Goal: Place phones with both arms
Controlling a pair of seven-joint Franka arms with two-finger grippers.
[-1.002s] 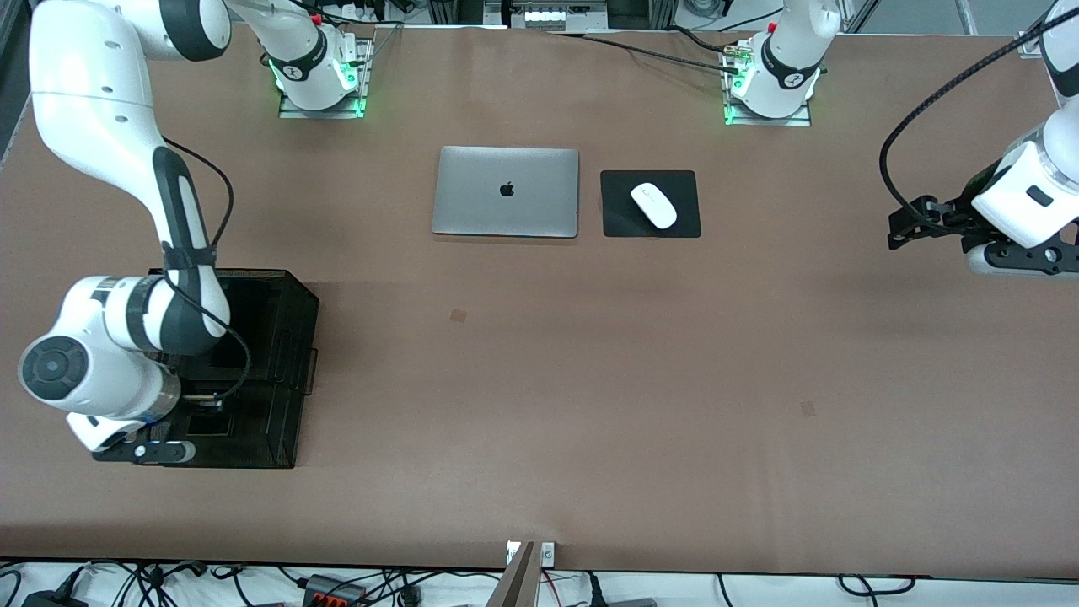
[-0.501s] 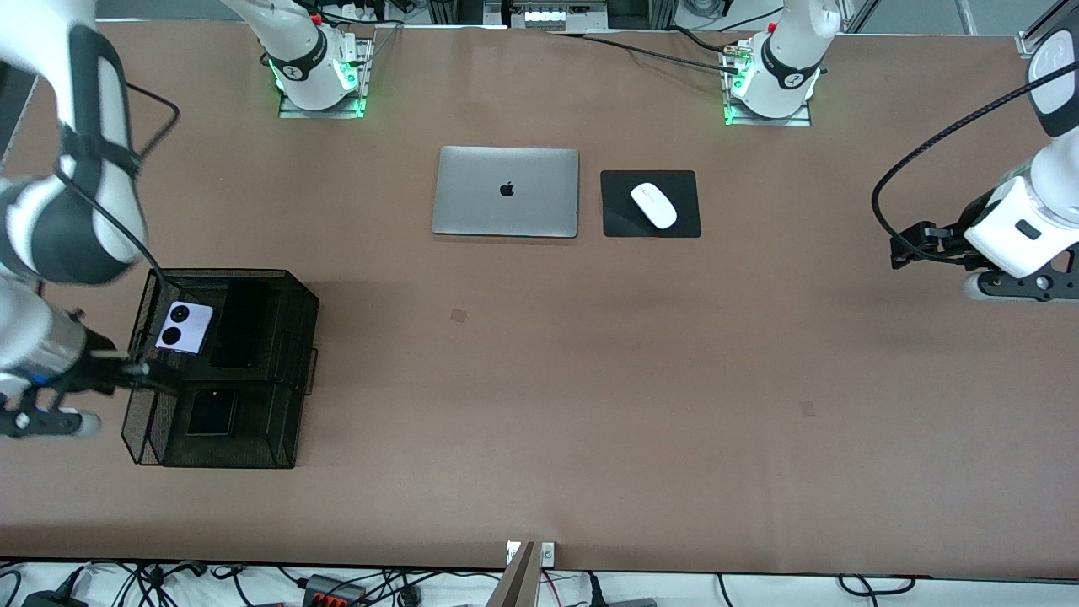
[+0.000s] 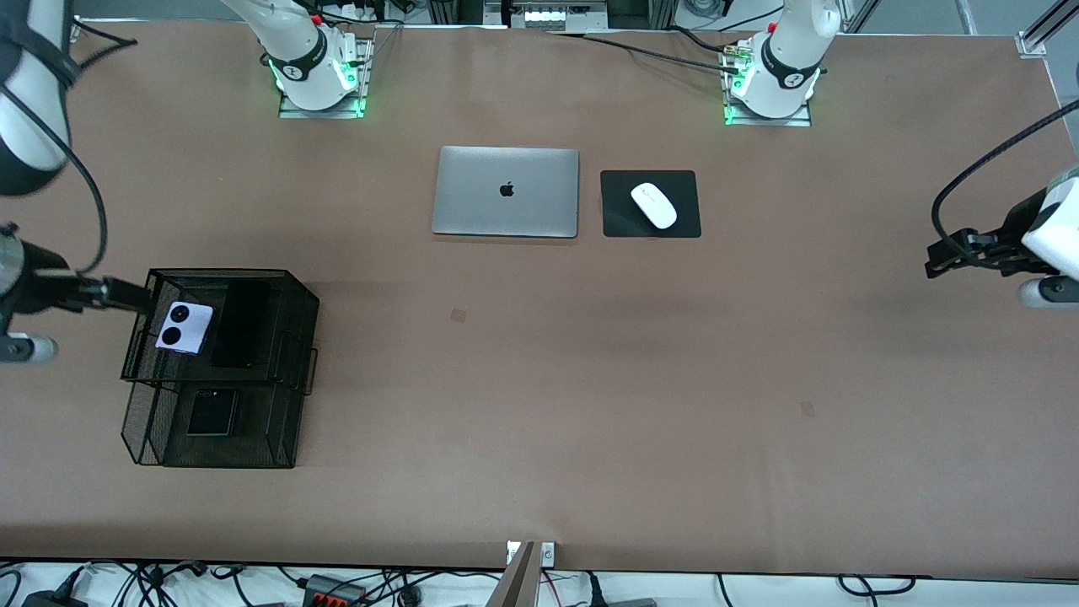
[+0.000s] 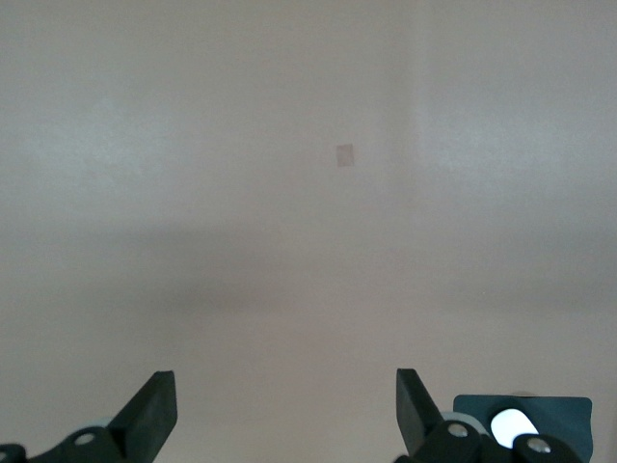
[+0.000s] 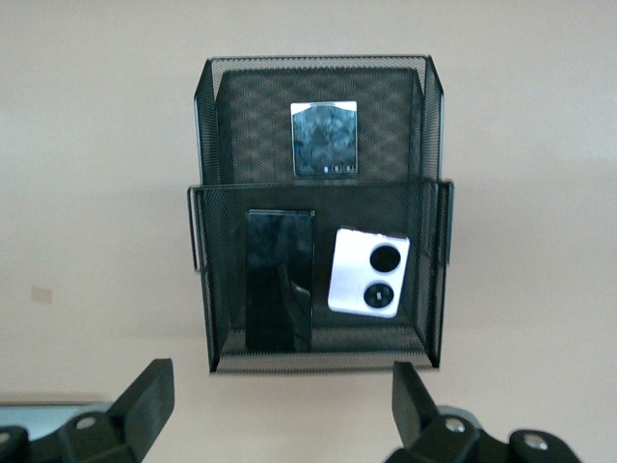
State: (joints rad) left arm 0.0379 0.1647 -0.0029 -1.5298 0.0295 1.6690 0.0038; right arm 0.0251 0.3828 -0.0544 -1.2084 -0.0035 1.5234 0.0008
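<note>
A black mesh organizer (image 3: 305, 337) stands toward the right arm's end of the table. Its raised tray holds the lilac flip phone (image 3: 184, 327) with two black camera circles and, beside it, the long black slab phone (image 3: 239, 324). The small black flip phone (image 3: 211, 411) lies in the lower compartment, nearer to the front camera. My right gripper (image 3: 128, 293) is open and empty, in the air beside the organizer's rim. Its wrist view shows the organizer (image 5: 204, 145), lilac phone (image 5: 367, 273), slab (image 5: 280, 282) and black flip (image 5: 325, 140) past the open gripper (image 5: 281, 405). My left gripper (image 3: 942, 257) is open and empty over bare table.
A closed silver laptop (image 3: 506, 191) and a white mouse (image 3: 654, 205) on a black pad (image 3: 620, 219) lie between the arm bases. The left wrist view shows the open gripper (image 4: 286, 405) over brown table, with the mouse (image 4: 512, 422) at its edge.
My right gripper has lifted out of the organizer and drawn back toward its end of the table, uncovering the lilac phone. My left gripper has drifted toward the left arm's table end.
</note>
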